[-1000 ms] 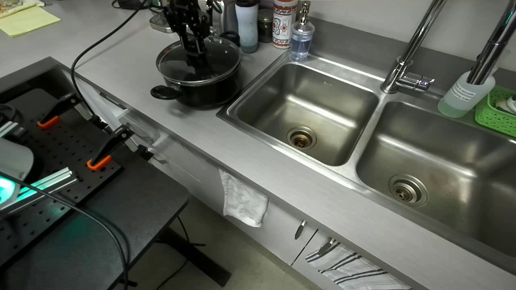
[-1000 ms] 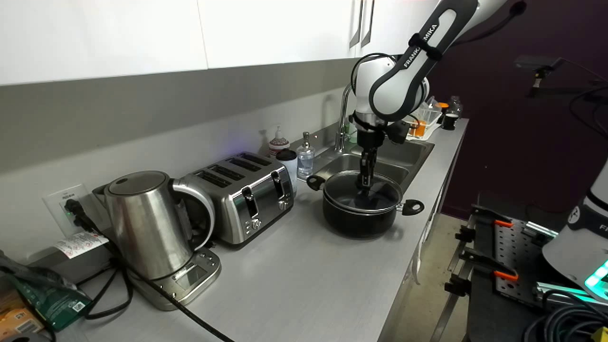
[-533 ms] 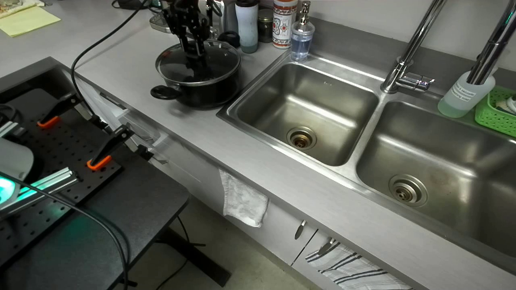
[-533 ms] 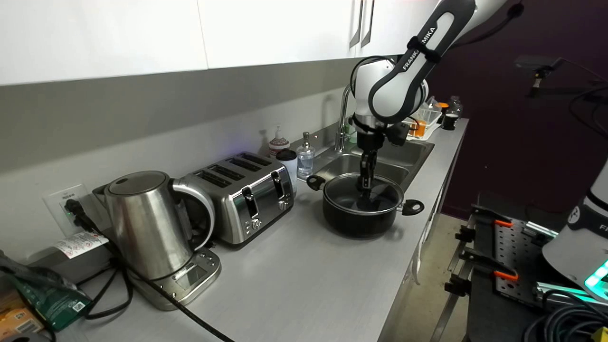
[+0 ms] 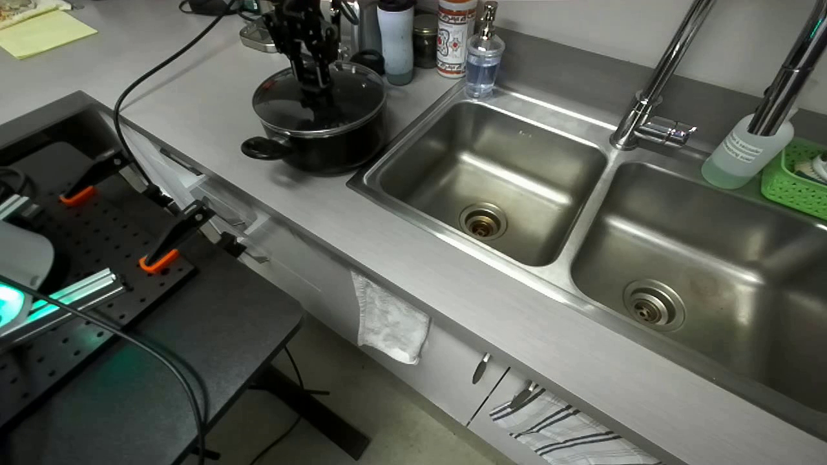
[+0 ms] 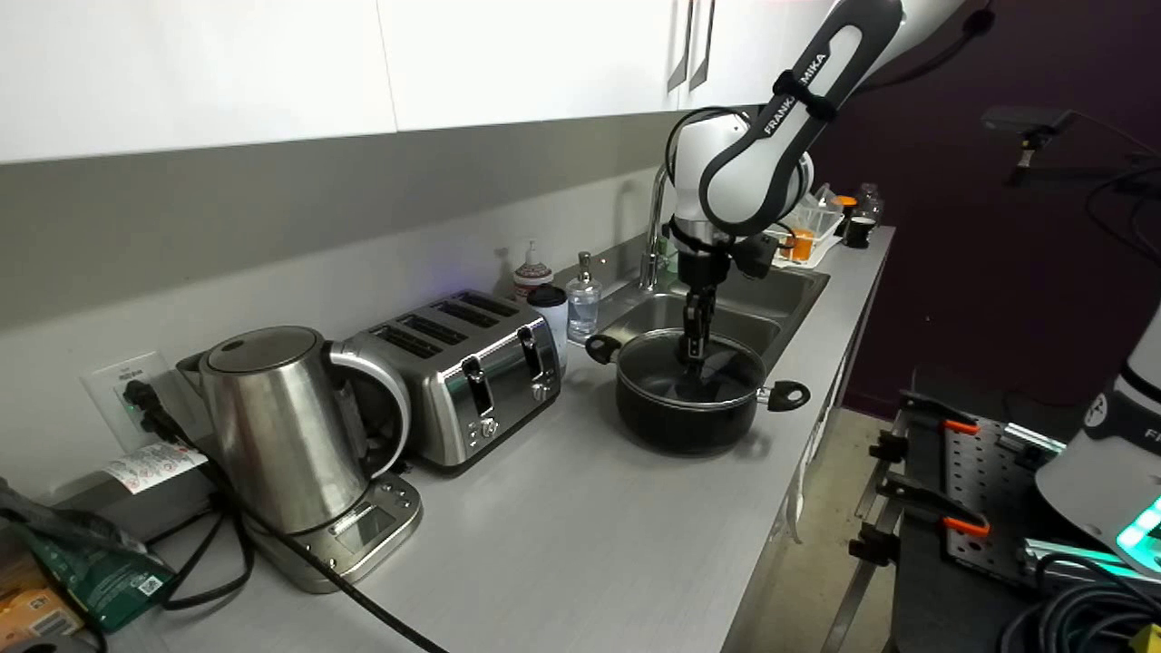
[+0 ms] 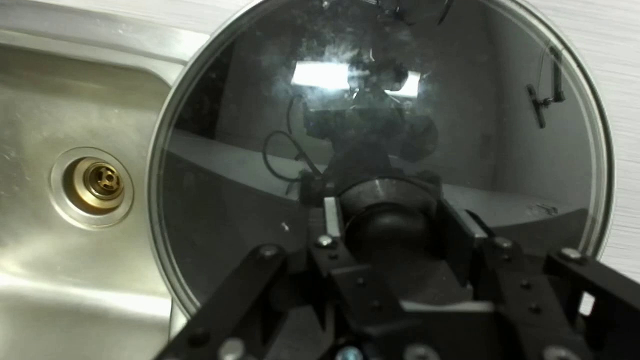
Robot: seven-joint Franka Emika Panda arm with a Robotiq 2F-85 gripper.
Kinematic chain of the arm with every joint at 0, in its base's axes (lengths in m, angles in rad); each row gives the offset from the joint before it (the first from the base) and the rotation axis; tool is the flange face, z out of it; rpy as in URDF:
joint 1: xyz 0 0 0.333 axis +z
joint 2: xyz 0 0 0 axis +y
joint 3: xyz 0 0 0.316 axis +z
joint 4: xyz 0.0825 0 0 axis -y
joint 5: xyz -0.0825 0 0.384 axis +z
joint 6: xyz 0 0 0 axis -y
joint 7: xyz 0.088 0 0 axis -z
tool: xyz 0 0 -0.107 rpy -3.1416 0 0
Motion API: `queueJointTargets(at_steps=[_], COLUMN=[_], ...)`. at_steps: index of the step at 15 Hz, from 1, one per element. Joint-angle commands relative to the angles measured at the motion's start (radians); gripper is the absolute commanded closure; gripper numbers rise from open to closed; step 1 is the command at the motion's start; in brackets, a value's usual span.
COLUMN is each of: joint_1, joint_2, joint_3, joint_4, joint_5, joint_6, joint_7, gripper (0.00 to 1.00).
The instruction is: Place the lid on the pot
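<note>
The see-through glass lid with its metal rim lies over the mouth of the black pot. In an exterior view the lid looks nearly level on the pot; I cannot tell whether its rim sits fully on the pot's. My gripper points down at the lid's centre, also in an exterior view. In the wrist view the gripper's fingers are on both sides of the dark knob, shut on it. The lid fills most of that view and hides the pot.
A steel sink basin is beside the pot. A soap dispenser and a white tumbler stand behind. A toaster and a kettle stand along the wall. The counter's front edge is near the pot handle.
The lid has come down slightly with my gripper, then shifted a little sideways, leftward in the exterior view with the toaster. The pot has not moved.
</note>
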Motion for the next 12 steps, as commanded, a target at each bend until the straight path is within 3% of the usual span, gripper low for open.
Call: queueJointTargets(at_steps=[1,10,11,12], joint_1=[-0.007,-0.013,-0.014,-0.016], joint_2=[0.008,0.028,0.029,0.028], joint_3=[0.009,0.01,0.012,0.013], joint_4=[0.039,0.047,0.046,0.044], joint_5=[0.006,0.005,0.008,0.01], joint_6=[-0.028,-0.025,-0.026,-0.026], joint_7=[-0.018,-0.029,-0.032,-0.036], gripper=[0.76,0.76,0.56,0.26])
